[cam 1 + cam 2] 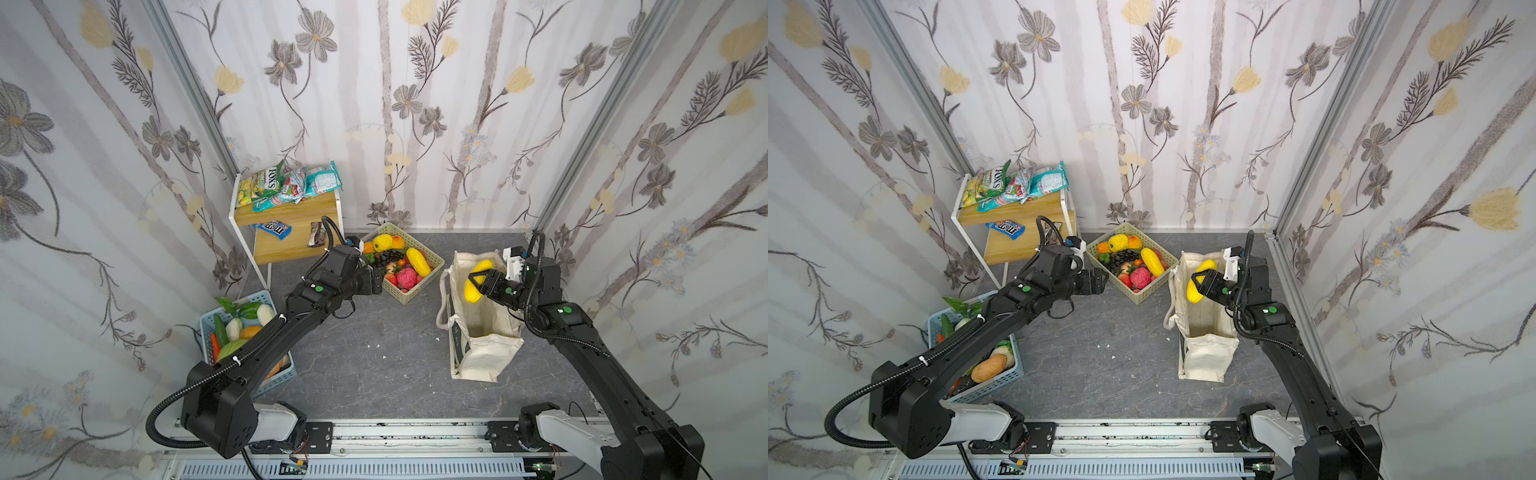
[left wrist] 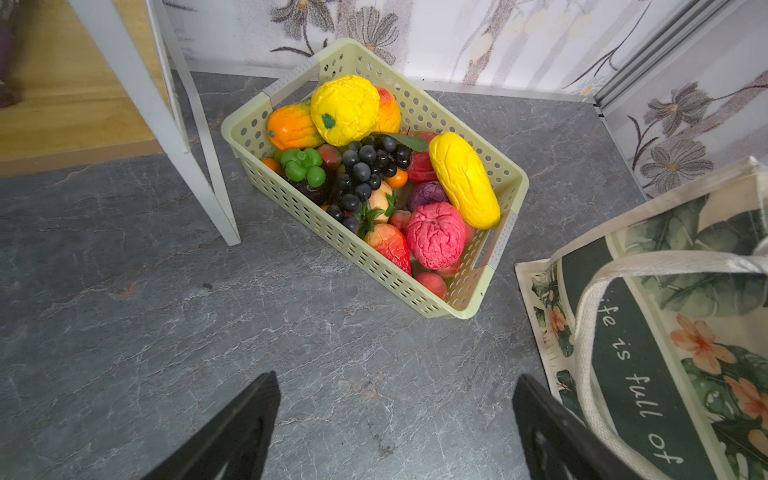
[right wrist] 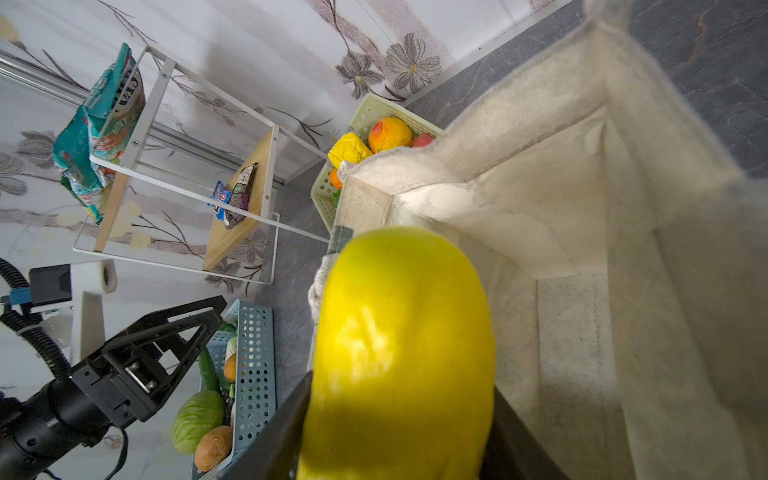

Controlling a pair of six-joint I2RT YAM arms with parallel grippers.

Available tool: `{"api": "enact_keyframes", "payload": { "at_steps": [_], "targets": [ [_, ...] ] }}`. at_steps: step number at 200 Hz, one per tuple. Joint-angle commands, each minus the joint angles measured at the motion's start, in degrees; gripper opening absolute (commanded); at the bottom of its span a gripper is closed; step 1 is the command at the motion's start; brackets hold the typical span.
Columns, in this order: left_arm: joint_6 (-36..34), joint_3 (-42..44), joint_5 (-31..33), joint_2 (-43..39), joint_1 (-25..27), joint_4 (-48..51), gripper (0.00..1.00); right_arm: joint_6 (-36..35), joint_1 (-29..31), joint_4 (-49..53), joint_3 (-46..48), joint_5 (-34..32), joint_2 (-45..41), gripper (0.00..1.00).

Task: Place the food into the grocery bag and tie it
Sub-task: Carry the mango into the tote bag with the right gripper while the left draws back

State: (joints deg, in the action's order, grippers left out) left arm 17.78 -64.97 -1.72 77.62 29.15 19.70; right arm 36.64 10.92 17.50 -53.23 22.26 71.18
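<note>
Right pincer (image 1: 478, 286) is partly closed around the middle of a yellow mango (image 3: 403, 332), holding it over the open mouth of the grocery bag (image 1: 486, 353), above the bag's far end. In both top views the mango's long axis runs far to near, slanting slightly left at its near end, much as the bag's own length runs. The bag stands upright near the right edge of the grey stone-patterned surface (image 1: 374, 365), a cream strap handle (image 1: 444, 303) hanging down its left outer side. On its dark green panel, white script reads "ife is full of". Left pincer (image 2: 395, 428) is spread wide and empty, over bare surface just beside the beige lattice basket (image 2: 332, 232). That basket sits at the far edge, between a white-framed wooden rack (image 1: 245, 216) and the bag. It holds a second mango (image 2: 463, 180) lying along one long wall, a dark grape bunch (image 2: 365, 166) in the middle and a pink knobbly ball (image 2: 434, 235). The rack fills the far left corner: a FOX'S packet (image 1: 259, 185) beside teal packets (image 1: 322, 178) on top, a blue m&m's packet (image 1: 272, 229) and brown bar wrapper (image 1: 316, 235) below. A light blue basket (image 1: 1013, 374) of toy vegetables sits by the left edge, partly hidden under the left arm
</note>
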Motion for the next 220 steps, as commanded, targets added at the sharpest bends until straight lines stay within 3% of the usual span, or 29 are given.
{"api": "enact_keyframes", "payload": {
  "at_steps": [1, 84, 134, 220],
  "targets": [
    [-0.68, 0.05, 1.01, 0.16, -0.06, -0.51, 0.90, -3.67, 0.09, 2.82, -1.09, -1.65, 0.37, 0.55],
    [0.05, 1.76, 1.24, 0.34, -0.07, -1.94, 0.91, -7.70, 1.97, 8.15, -1.87, -7.14, 2.44, 0.55],
    [-0.03, 4.02, 2.05, -0.58, -0.07, -2.81, 0.91, -9.93, 6.05, 11.63, -4.77, -13.23, 7.07, 0.56],
    [-1.26, 6.36, 4.00, -3.96, -0.63, -2.40, 0.91, -9.74, 9.11, 9.22, -1.17, -16.78, 11.38, 0.56]
  ]
}}
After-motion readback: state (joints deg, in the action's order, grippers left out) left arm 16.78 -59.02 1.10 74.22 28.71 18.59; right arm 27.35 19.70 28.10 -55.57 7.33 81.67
